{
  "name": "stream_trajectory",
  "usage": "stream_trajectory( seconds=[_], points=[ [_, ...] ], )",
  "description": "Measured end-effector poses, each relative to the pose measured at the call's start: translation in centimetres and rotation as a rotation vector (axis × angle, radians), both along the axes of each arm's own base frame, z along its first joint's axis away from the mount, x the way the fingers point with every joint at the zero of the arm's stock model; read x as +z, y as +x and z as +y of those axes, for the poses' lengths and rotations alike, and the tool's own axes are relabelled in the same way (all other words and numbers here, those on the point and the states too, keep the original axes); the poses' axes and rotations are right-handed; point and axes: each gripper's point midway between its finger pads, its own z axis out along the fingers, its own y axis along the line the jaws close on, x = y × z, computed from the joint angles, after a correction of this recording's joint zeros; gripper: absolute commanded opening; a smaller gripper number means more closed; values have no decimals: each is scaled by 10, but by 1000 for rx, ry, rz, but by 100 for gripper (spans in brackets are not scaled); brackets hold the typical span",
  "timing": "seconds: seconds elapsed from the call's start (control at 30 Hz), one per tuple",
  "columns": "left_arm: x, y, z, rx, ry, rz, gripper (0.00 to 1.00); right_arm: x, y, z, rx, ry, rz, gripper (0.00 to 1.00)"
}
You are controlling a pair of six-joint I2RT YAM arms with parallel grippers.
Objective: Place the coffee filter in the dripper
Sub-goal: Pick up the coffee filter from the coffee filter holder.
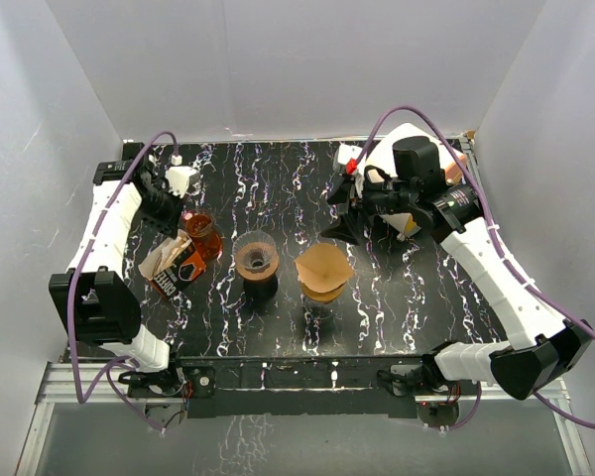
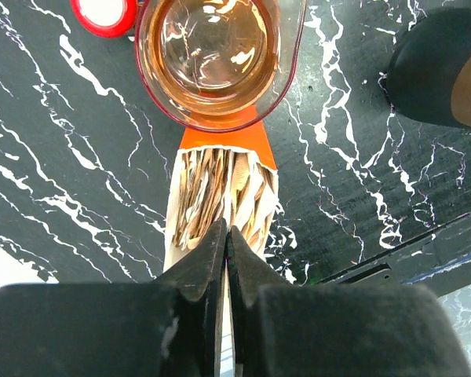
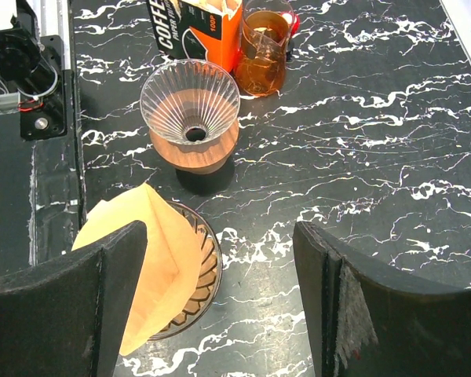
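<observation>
White walls (image 1: 278,59) box in a black, white-veined marble tabletop (image 1: 426,198), and all the action is on the left side. The left gripper (image 2: 226,239) is poised at the open mouth of the orange-and-black cardboard filter box (image 2: 228,140), its two black fingers pressed together tip to tip. Right under those tips is the fanned stack of brown paper coffee filters (image 2: 212,188). Has it pinched a sheet? The wrist view doesn't show any paper between the tips, so I can't call it.

Here's the geometry that matters. The box runs lengthwise straight ahead of the left gripper, in line with the seam between the fingers, and the filters stand on edge along that same line. Beyond the far end of the box, touching or just beside it, is the amber glass cup (image 2: 212,55). So my read is that a clean pull means drawing back along that axis, away from the cup.

The target, the empty clear ribbed glass dripper on its wooden base (image 3: 190,102), stands off to that gripper's right, near the box but apart from it.

Over on the other side, the right gripper (image 3: 220,232) hangs with its jaws spread wide and holding nothing. Just below its left finger is a second ribbed dripper (image 3: 200,275), which already has a tan paper filter (image 3: 153,243) in it. The left arm is the nearer one to the empty dripper, and it's the one at the filters.
</observation>
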Motion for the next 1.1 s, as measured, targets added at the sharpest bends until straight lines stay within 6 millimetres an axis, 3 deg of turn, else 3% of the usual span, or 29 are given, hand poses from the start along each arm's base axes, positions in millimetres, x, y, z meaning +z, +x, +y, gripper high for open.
stream_trajectory(
  seconds=[0.33,0.67,0.87,1.1],
  points=[
    [28,2,-1,-6,-4,-42,1,-5,2,-1,-6,1,11,74],
    [41,-4,-2,-20,-2,-74,27,-4,3,-2,-14,6,17,75],
    [43,-5,7,-23,45,-95,49,-4,4,-3,-16,8,20,75],
    [40,-11,17,-26,106,-107,53,-4,3,-3,-9,11,23,76]
  ],
)
